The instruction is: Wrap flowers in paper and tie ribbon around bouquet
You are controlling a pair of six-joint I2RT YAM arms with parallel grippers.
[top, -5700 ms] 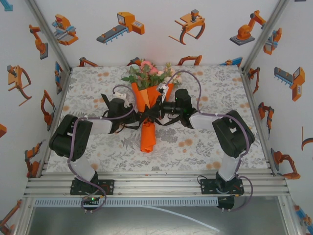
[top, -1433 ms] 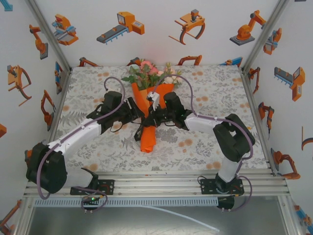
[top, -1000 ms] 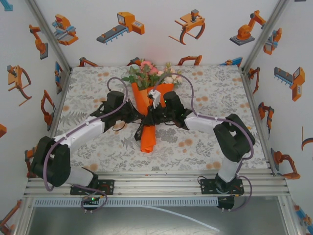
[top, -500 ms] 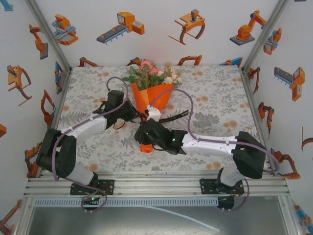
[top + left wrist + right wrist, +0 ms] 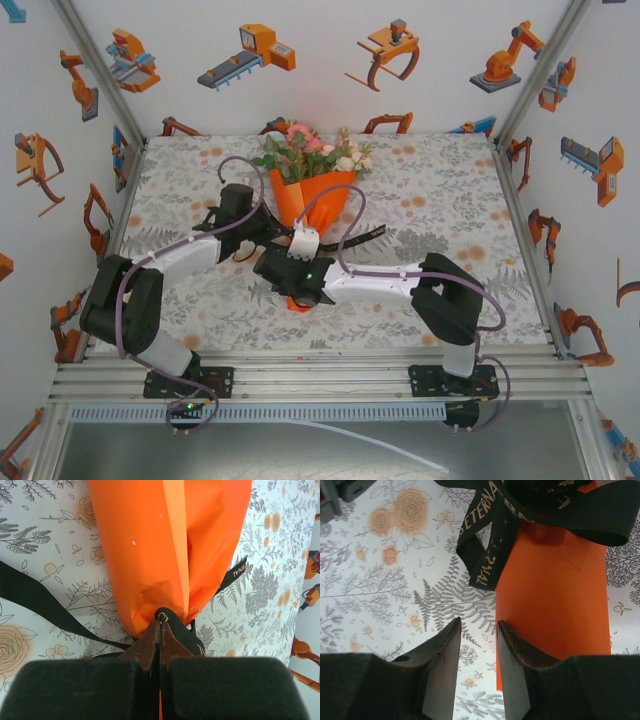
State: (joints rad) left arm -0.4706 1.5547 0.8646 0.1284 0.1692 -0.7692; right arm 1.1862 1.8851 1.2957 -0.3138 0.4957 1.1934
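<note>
Swinging down from the bouquet's [image 5: 312, 190] waist, the right gripper [image 5: 477, 625] now hovers beside the paper's [image 5: 555, 605] lower end, jaws apart and empty, below the ribbon [image 5: 487, 555] tail. The left gripper [image 5: 160, 625] is now pinched on ribbon; the knot looks unfinished.

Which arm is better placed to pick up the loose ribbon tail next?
Right, probably. The right end effector is open, with the loose tail of the ribbon just ahead of it; the left end effector is shut on the ribbon at the pinched neck of the paper.
</note>
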